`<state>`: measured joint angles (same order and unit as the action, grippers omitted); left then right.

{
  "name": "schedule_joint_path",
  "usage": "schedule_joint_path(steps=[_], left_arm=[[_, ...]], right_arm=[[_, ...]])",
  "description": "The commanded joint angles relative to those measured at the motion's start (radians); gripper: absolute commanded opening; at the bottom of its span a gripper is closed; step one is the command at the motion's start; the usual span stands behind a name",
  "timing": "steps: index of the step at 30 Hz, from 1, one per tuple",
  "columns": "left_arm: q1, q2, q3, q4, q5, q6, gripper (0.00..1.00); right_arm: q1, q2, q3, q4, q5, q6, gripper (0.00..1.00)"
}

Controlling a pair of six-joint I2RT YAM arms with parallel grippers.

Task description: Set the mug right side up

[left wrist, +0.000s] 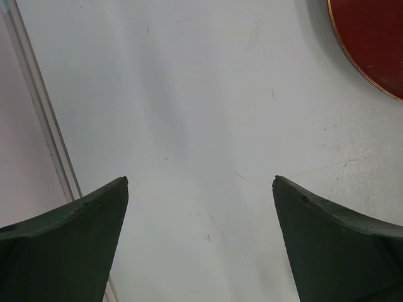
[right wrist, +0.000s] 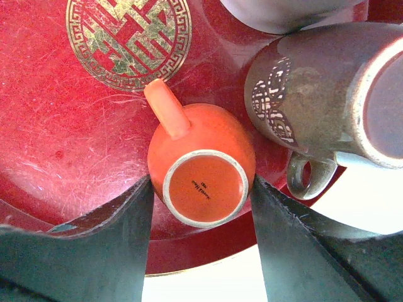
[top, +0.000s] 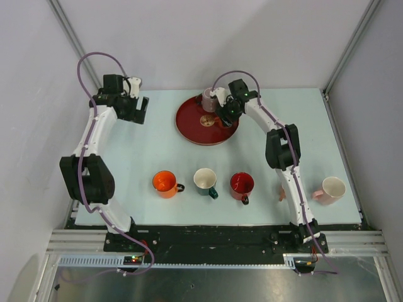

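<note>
Right now, small orange ceramic mug (right wrist: 204, 157) pinched between the two fingers of my right claw (right wrist: 201, 182), by the right rim of the round red plate (right wrist: 56, 145), upside down, base up, long axis vertical, handle pointing left toward the gold emblem (right wrist: 129, 31), my left claw (left wrist: 200, 179) spread wide.

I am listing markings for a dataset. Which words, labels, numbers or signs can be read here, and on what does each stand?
Base of the upside-down orange mug: two short lines of dark print, too small to read.
Middle of the red plate: a gold emblem of fretwork, no legible letters.
Side of the brown mug: a pale ornamental motif, no legible text.
Nothing else carries text.
</note>
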<state>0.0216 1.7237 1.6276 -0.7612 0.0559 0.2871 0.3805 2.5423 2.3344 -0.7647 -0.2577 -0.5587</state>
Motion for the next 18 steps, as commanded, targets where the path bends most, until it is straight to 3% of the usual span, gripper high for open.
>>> schedule_joint_path(steps=[1,4,6,14,18], left_arm=[[-0.012,-0.001,0.051,-0.005,0.013,0.015,1.0],[-0.013,-0.008,0.061,-0.014,0.043,0.006,1.0],[-0.013,-0.013,0.076,-0.026,0.076,-0.011,1.0],[-0.012,-0.041,0.176,-0.069,0.335,-0.14,0.99],[-0.013,-0.047,0.271,-0.077,0.431,-0.309,0.97]], right_arm=[[0.016,-0.033,0.007,0.023,-0.003,-0.013,0.18],[0.031,-0.124,-0.073,0.099,0.024,0.005,0.05],[0.041,-0.19,-0.15,0.17,0.036,0.027,0.01],[0.077,-0.436,-0.321,0.407,0.008,0.149,0.0],[0.136,-0.553,-0.425,0.59,0.071,0.132,0.0]])
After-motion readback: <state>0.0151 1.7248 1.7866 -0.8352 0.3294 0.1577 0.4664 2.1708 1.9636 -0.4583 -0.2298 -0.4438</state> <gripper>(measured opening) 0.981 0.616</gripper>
